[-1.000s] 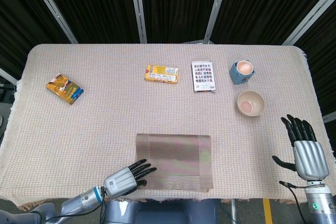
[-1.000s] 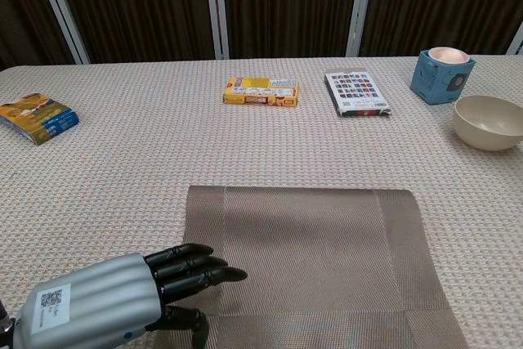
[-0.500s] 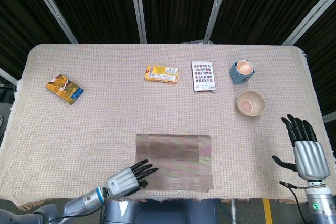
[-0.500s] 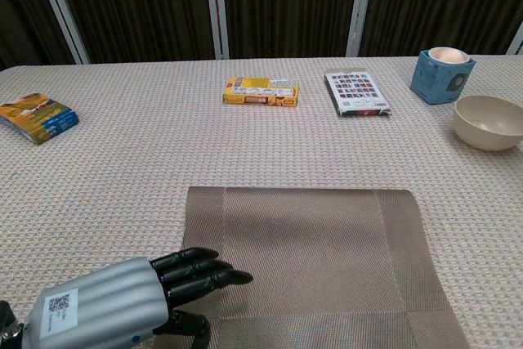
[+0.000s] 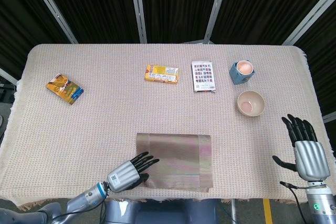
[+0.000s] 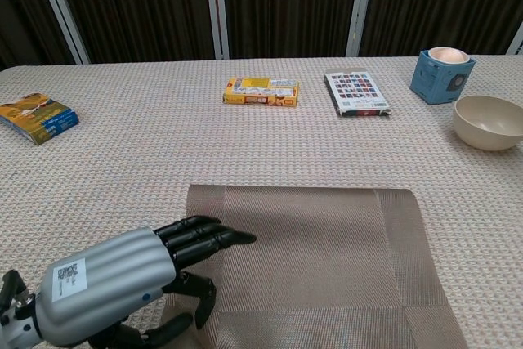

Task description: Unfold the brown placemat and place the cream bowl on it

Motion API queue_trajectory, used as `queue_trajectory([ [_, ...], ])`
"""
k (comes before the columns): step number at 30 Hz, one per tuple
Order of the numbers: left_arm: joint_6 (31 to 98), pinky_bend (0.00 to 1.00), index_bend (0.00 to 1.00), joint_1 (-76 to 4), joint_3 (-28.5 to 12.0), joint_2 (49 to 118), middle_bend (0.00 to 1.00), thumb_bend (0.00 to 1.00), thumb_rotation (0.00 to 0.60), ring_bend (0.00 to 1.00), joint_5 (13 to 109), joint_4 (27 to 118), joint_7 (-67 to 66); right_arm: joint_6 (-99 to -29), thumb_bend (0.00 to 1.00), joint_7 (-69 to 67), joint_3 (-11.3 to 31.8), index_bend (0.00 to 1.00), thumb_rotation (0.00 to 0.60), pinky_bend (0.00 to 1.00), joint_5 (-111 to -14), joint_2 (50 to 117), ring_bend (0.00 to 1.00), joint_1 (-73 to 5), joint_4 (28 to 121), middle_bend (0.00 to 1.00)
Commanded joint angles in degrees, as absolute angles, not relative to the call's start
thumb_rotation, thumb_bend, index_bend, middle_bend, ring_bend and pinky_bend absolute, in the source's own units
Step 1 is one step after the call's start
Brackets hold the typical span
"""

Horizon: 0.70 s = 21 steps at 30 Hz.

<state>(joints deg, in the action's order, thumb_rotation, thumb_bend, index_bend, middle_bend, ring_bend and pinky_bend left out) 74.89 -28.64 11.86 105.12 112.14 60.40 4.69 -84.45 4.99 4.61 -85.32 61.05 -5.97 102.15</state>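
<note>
The brown placemat (image 5: 176, 161) (image 6: 315, 263) lies folded near the table's front edge, centre. My left hand (image 5: 127, 172) (image 6: 122, 284) reaches over its left edge, fingers stretched above the mat and thumb tucked beneath them near the corner; whether it grips the mat I cannot tell. The cream bowl (image 5: 250, 103) (image 6: 489, 121) stands upright and empty at the right side of the table. Far right, beside the table's edge, my right hand (image 5: 304, 148) is upright with fingers spread and holds nothing; the chest view does not show it.
A blue box with a pale pink cup (image 5: 241, 71) (image 6: 442, 73) in it stands just behind the bowl. A printed card packet (image 5: 203, 76) (image 6: 356, 92) and a yellow box (image 5: 161, 73) (image 6: 261, 91) lie at the back centre. A colourful packet (image 5: 64, 88) (image 6: 37, 117) lies far left.
My left hand has risen and moved forward over the placemat's left edge, with the thumb curling lower. The right hand, bowl and mat have stayed put.
</note>
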Motion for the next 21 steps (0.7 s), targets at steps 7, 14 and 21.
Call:
queue_trajectory([
  [7,73.0,0.00,0.57,-32.9,3.2,104.8,0.00,0.52,0.600,0.00,106.1,64.1,6.8,-84.7,0.00,5.4,4.7,0.00,0.600,0.00,-85.5,61.2,0.00,-5.9,102.4,0.00],
  [14,68.1,0.00,0.59,-38.7,-6.6,104.9,0.00,0.53,0.600,0.00,99.3,63.4,7.1,-85.3,0.00,5.9,5.3,0.00,0.600,0.00,-85.1,61.2,0.00,-5.9,102.3,0.00],
  [21,63.9,0.00,0.61,-42.7,-13.9,105.4,0.00,0.55,0.600,0.00,92.4,55.5,8.5,-84.2,0.00,6.3,6.1,0.00,0.600,0.00,-82.6,61.6,0.00,-6.3,101.2,0.00],
])
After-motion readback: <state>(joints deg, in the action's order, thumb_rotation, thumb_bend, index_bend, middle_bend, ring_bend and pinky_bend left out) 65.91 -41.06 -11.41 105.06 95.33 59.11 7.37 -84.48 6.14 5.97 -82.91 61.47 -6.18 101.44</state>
